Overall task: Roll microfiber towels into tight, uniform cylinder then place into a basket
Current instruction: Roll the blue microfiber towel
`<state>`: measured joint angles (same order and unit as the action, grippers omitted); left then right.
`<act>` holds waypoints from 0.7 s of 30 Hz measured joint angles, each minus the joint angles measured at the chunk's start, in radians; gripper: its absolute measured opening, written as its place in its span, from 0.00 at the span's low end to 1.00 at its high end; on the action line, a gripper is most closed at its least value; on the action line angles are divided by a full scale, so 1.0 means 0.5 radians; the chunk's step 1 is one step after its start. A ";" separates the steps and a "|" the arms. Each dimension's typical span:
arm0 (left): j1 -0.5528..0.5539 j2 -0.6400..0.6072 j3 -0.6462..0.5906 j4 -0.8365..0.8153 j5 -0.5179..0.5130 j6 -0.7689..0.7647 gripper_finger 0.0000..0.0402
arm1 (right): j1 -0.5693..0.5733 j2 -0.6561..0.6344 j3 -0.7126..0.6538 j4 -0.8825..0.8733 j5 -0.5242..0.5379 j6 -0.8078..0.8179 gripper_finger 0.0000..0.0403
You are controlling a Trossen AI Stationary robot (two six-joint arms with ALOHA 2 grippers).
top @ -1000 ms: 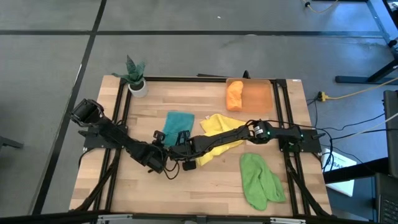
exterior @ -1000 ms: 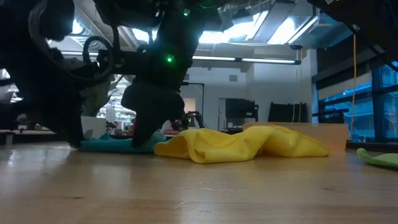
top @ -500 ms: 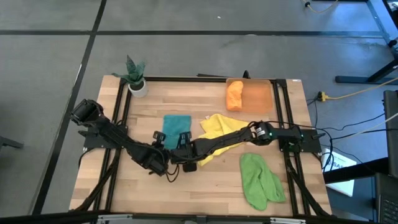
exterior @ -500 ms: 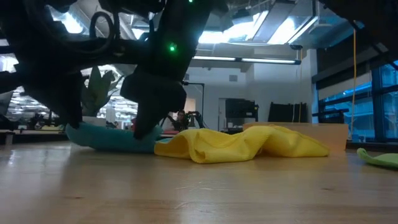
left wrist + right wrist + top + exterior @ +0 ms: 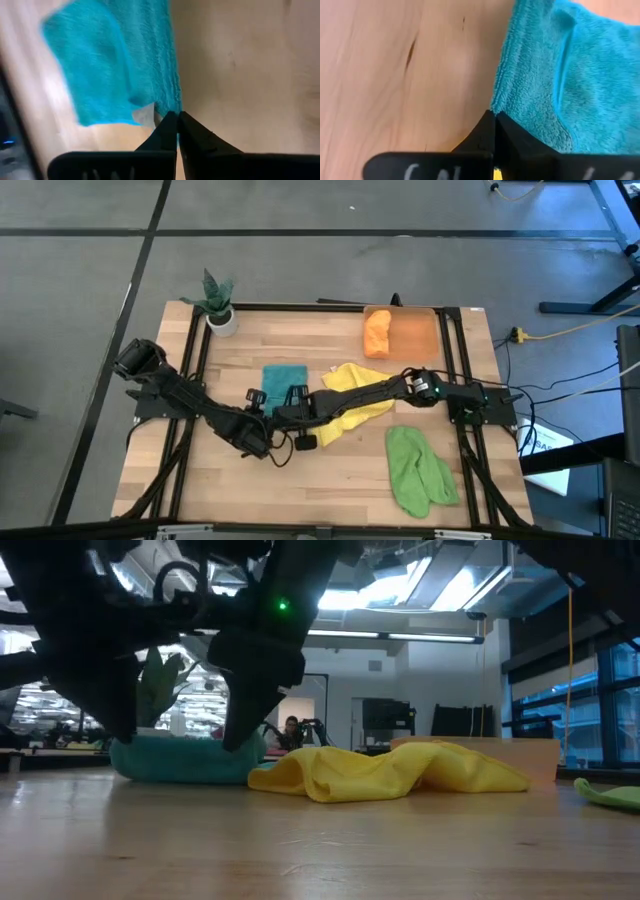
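The teal towel [image 5: 285, 378] lies on the table left of centre, its far part flat on the wood. My left gripper [image 5: 262, 404] is shut on its near left corner and my right gripper [image 5: 296, 404] on its near right corner; in the low view the teal towel [image 5: 185, 760] shows raised between them. The yellow towel [image 5: 357, 393] lies crumpled under the right arm. The light green towel [image 5: 420, 470] lies near the right front. The orange towel [image 5: 377, 332] sits rolled in the orange basket [image 5: 415, 335]. My left gripper pinches the teal towel's near left corner [image 5: 169, 106] between its two shut fingers, slanting down from the left. That corner is raised off the wood, while the far part lies on the table. My right gripper pinches the towel's near right corner [image 5: 501, 106] between its two shut fingers, slanting down from the right. The corner is lifted a little and the cloth beyond it rests on the table.
A white pot with a green plant [image 5: 219, 307] stands at the far left corner. Black frame rails [image 5: 190, 380] run along both sides of the table. Bare wood [image 5: 300, 485] stretches along the near edge.
Both grippers have risen, still shut on the teal towel's near corners. The towel's near edge has come up off the table and drawn slightly toward the far edge, while its far part has stayed flat.
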<state>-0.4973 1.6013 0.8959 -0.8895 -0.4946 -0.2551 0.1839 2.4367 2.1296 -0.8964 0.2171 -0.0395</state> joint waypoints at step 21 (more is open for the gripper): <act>0.126 0.001 -0.002 0.030 0.000 0.214 0.00 | -0.126 -0.037 -0.001 -0.087 -0.075 -0.083 0.01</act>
<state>-0.4341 1.6016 0.8949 -0.8744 -0.4946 -0.1479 0.1208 2.4180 2.1292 -0.9398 0.1795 -0.0811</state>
